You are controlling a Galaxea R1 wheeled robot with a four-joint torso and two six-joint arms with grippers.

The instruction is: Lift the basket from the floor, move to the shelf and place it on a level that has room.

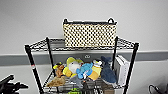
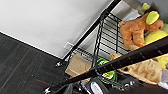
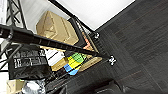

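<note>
Cream basket (image 1: 89,35) on top level (image 1: 125,44) of black shelf (image 1: 32,63).
Your grippers sit well below it; whether either is open or closed, you cannot tell. Plush toys (image 1: 85,70) one level down.

The basket (image 1: 89,35) at the upper centre of the head view is coarse cream weave, open and knobbly, edged with a dark matt rim. The shelf (image 1: 32,67) beneath it is thin black metal wire and tube with a dull sheen. The plush toys (image 1: 83,70) at lower centre look soft and fuzzy. In the right wrist view, the cardboard boxes (image 3: 56,27) are matt brown paperboard, and the floor (image 3: 140,37) is dark, ribbed carpet.
</note>
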